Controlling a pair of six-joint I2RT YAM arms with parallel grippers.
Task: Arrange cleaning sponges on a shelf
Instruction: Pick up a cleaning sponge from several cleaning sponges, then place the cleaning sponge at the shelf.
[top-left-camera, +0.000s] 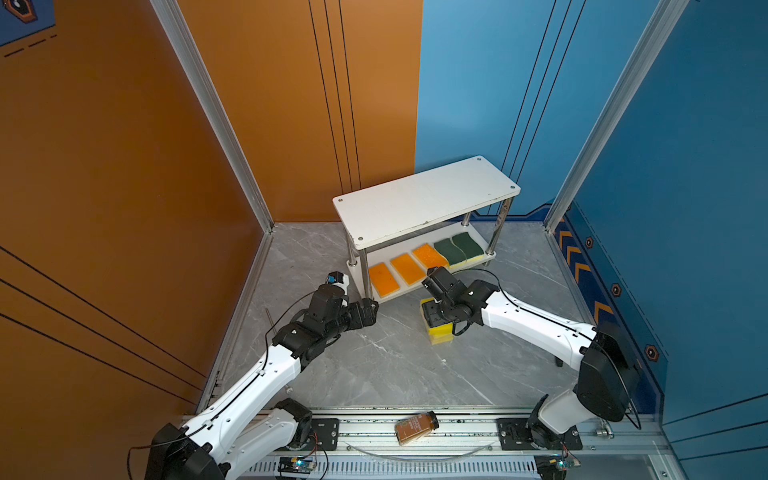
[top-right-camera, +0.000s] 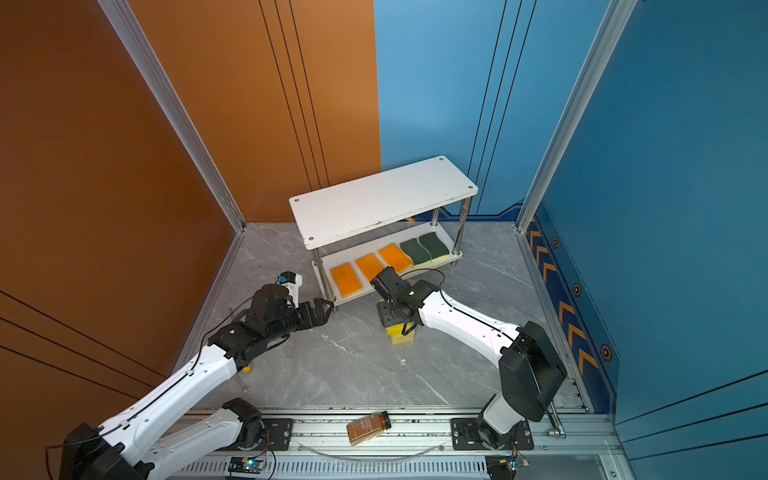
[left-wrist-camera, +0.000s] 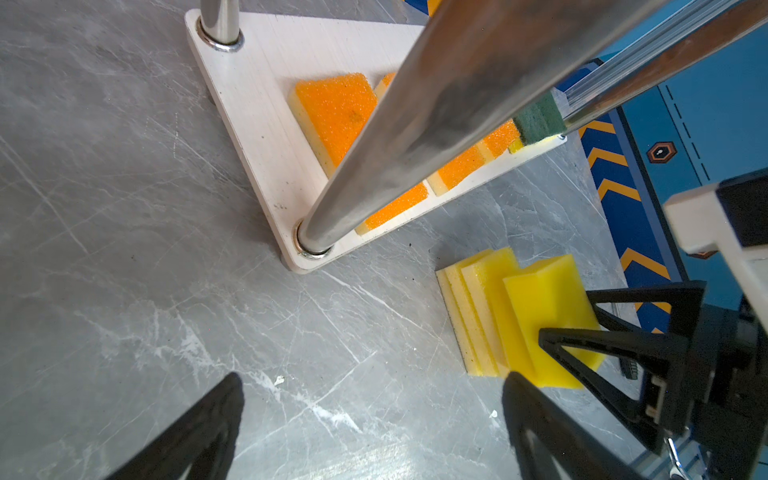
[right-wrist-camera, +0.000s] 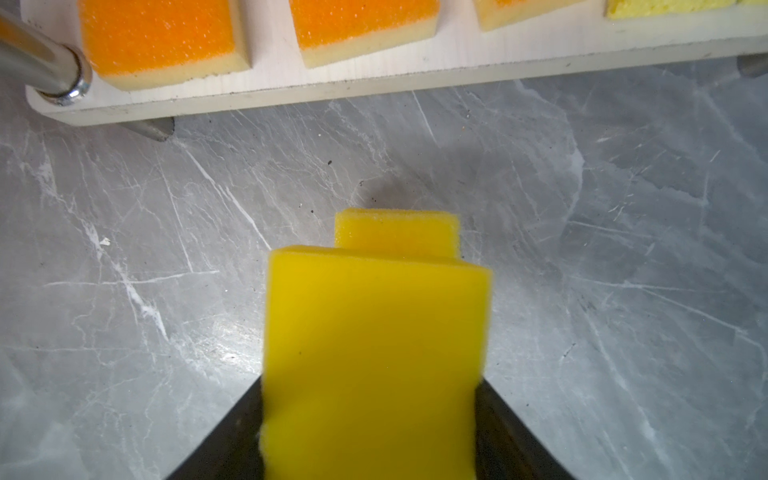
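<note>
A: Bright, even overhead light. Soft shadow on floor (right-wrist-camera: 582, 291) just ahead of right gripper (right-wrist-camera: 371, 380).
B: Top views sharp. Yellow sponge (right-wrist-camera: 374, 332) between its fingers (right-wrist-camera: 232, 440) blurred — chrome leg (left-wrist-camera: 415, 124) defocused, glary.

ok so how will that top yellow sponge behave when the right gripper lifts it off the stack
Probably soft: the top yellow sponge looks like porous foam, so it may squash in the right gripper. Being foam, it is likely light for its size. It sits skewed on the yellow stack, so sponges below might shift.
</note>
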